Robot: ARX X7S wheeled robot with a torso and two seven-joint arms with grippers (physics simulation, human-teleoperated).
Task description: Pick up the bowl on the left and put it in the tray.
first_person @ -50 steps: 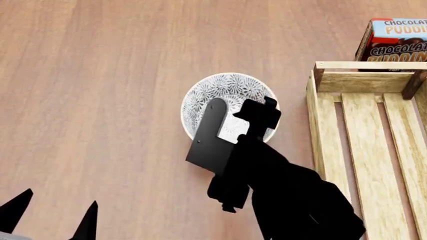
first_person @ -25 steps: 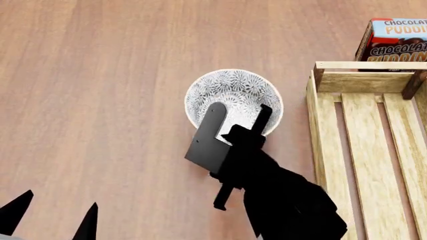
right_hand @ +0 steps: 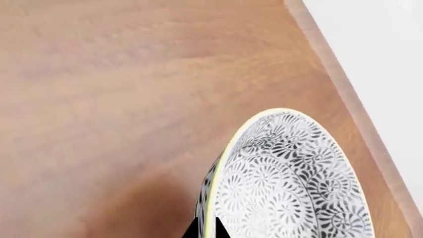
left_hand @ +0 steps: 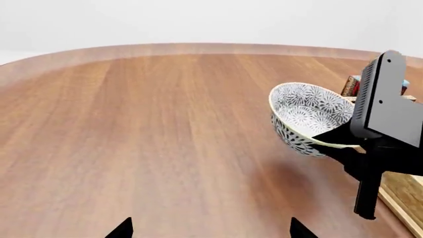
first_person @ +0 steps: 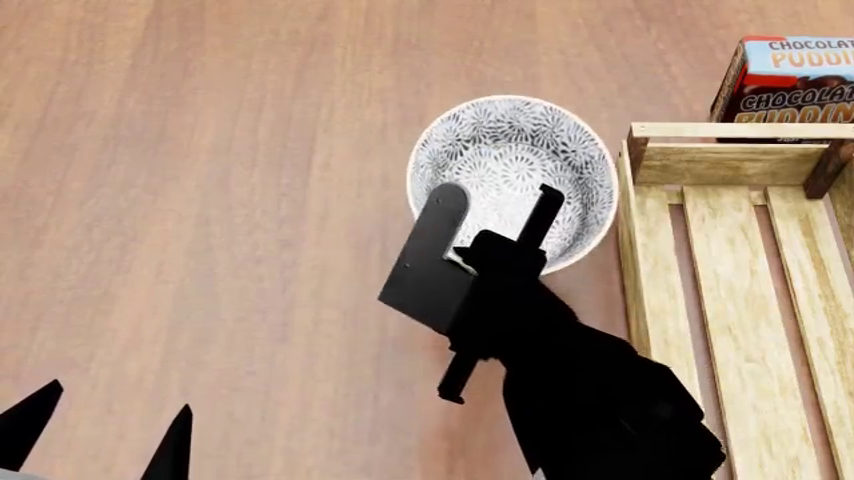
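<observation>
Two black fingertips of the left gripper (first_person: 100, 432) poke in at the lower edge, spread apart around nothing. The right gripper (first_person: 501, 235) pinches the rim of the bowl (first_person: 507, 155), lifted and tilted above the table (first_person: 200, 200), its near side hidden. Just beside, the tray (first_person: 727, 300) runs off-frame before a box (first_person: 787, 80) reading "CHOCOLAT… PUDDI…".

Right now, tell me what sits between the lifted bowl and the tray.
Nothing. In the head view the bowl, pinched at its rim by the right gripper, hangs beside the tray; only bare table shows in the gap.
</observation>
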